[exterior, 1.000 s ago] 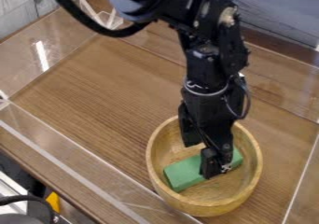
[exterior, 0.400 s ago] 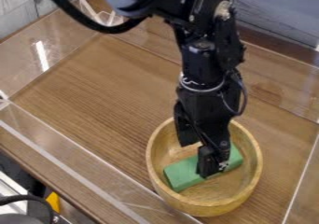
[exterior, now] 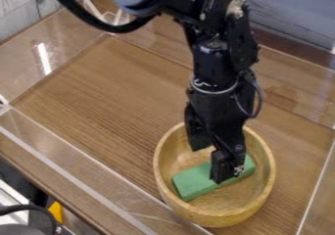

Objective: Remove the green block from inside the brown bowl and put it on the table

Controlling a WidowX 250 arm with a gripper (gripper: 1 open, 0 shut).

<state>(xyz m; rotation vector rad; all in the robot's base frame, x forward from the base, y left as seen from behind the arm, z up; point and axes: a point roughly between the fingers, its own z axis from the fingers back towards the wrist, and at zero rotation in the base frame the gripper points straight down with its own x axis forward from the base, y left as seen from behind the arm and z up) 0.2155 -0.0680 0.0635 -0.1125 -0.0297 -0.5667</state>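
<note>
The arm reaches down from the 12 o'clock edge of the view, its gripper (exterior: 225,166) pointing straight down into the bowl (exterior: 171,180), which sits on the counter (exterior: 105,92) at the 5 o'clock part of the scene, close to the clear wall (exterior: 78,195) along the near edge.

The block (exterior: 197,183) lies flat on the bowl's floor, running from about 7 o'clock to 2 o'clock within the bowl. Its 7 o'clock end is fully exposed; the part just short of its 2 o'clock end is covered by the gripper.

Fingers: spread wide. One finger (exterior: 226,167) stands over the block just short of its 2 o'clock end, and the other is on the bowl's 10 o'clock side. Whether either one touches the block cannot be told from this view. The block is not lifted.

Changes against the earlier views:
- Block: same place and same heading in the bowl.
- Bowl: has not shifted on the counter.
- Gripper: stays inside the bowl with the fingers as wide as before. Its tip shows a slight change of position near the block's far end, toward 3 o'clock, compared with a second ago; the shift is small.
- Upper arm links: slightly more upright than a second ago.

Counter surface: brown wood grain, bounded by clear walls. The yellow and black item at the 7 o'clock corner lies outside the wall.
</note>
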